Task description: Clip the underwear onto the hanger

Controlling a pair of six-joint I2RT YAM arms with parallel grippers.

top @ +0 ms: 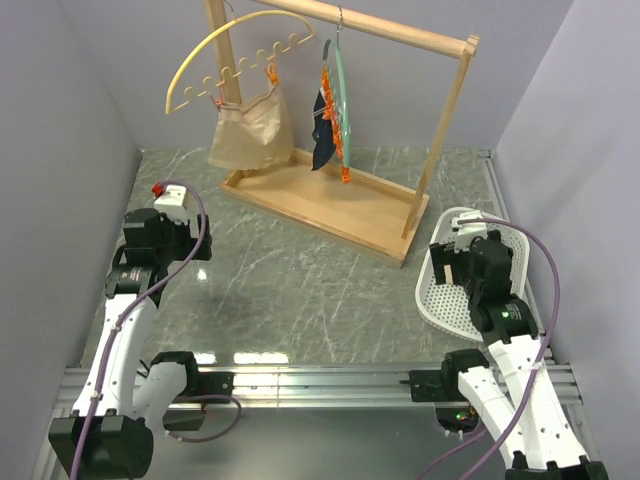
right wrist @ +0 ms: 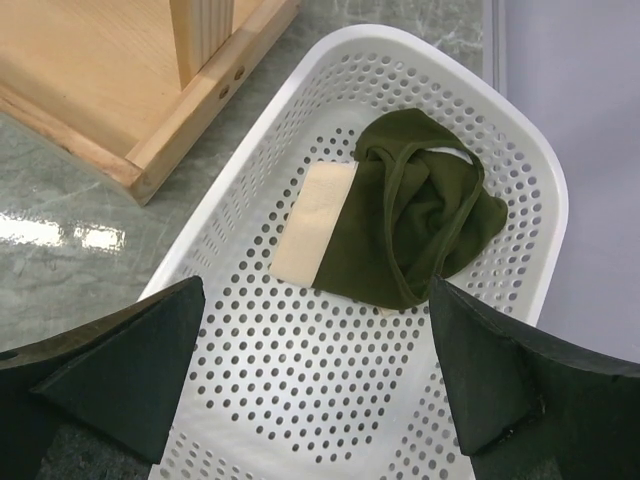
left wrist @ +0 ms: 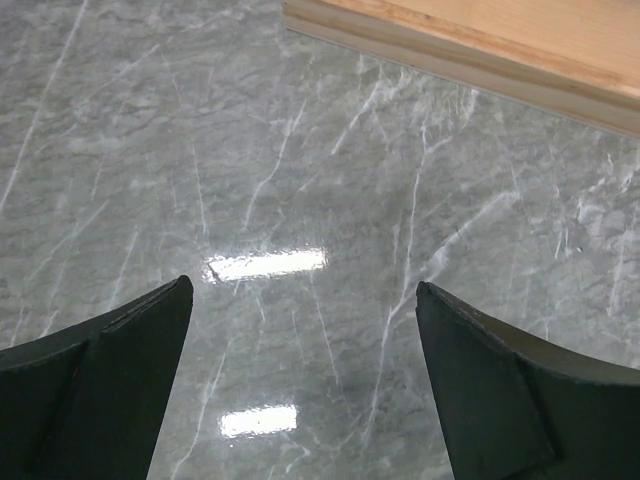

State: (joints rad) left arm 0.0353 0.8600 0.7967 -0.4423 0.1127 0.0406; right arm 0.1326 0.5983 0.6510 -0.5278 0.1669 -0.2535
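the right end effector (right wrist: 318, 290) hangs over the near end of a white basket (right wrist: 330, 375), its two fingers spread as wide as they go and nothing between them. the underwear (right wrist: 420, 215) lies crumpled on the basket floor just ahead of and below it, a little toward its right finger, with the tan waistband (right wrist: 312, 222) flat on the side of its left finger. the fingers are clear of the cloth. ahead and to the left of this end effector, the corner of a wooden rack (right wrist: 150, 90) sits on the counter (right wrist: 60, 250), just beside the basket's rim

the left end effector (left wrist: 303, 290) is also fully open and empty, hovering above bare counter, with the edge of the rack's base ahead of it and to its right

the hanger (top: 341, 95) hangs by its hook from the rack's top rail, well ahead of both end effectors, to the left of the right one and to the right of the left one. it is turned edge-on to the overhead camera, its orange clips (top: 344, 174) in a row down it, and a navy garment (top: 322, 135) hangs against it. further left on the rack, more nearly ahead of the left end effector, a cream hanger (top: 230, 50) carries a beige garment (top: 250, 130)
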